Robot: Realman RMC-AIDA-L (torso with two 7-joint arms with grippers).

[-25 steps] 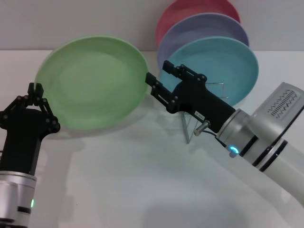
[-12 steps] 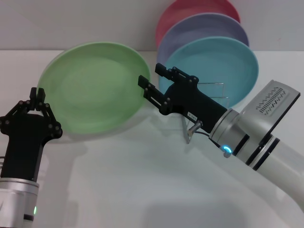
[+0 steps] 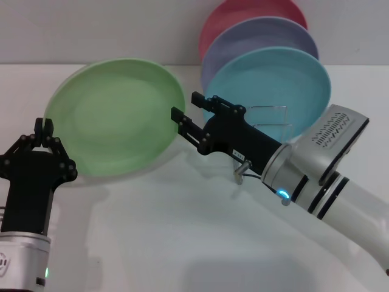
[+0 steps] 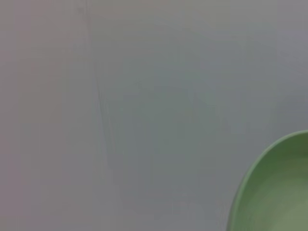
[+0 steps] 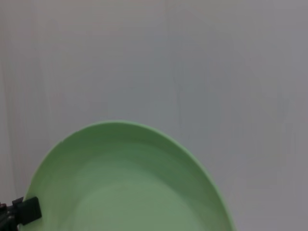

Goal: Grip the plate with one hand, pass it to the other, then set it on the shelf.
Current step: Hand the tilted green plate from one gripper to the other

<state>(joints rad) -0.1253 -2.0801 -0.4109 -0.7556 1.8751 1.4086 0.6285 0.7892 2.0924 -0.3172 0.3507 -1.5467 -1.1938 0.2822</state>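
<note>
Even, bright, diffuse light falls from above. Soft grey shadows lie on the white surface (image 3: pixel 182 243) under both arms and below the plate (image 3: pixel 115 115). No glare. Both wrist views are hazy, the plate's rim soft-edged; the head view is fairly crisp.

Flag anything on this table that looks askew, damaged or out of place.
Nothing stands out. The green plate is tilted off the table only because the left gripper pinches its rim, while the right gripper, jaws apart, reaches for its far edge. The turquoise plate, lavender plate and pink plate stand upright by the wire rack.
</note>
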